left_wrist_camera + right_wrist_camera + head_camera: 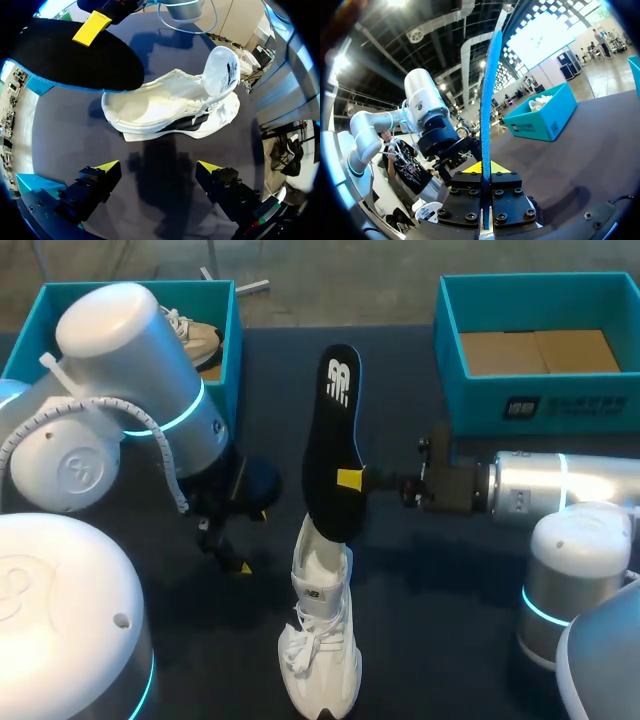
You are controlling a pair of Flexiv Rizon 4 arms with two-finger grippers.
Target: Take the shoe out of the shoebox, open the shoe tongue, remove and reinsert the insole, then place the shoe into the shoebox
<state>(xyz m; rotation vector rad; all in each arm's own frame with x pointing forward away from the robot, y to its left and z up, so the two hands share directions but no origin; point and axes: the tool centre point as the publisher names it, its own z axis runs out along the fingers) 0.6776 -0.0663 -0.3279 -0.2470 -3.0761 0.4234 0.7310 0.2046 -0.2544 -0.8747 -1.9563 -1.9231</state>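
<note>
Head view: the right gripper is clamping the black insole over the heel of the white shoe, which is lying on the table.
Left wrist view: the left gripper, fingers apart, is hovering beside the shoe.
Right wrist view: the closed jaws are pinching the insole edge-on.

Overhead head view, close wrists, clamped insole

Dark navy table; soft shadows pooled across its surface.

White arms — glowing cyan rings, yellow fingertips
</note>
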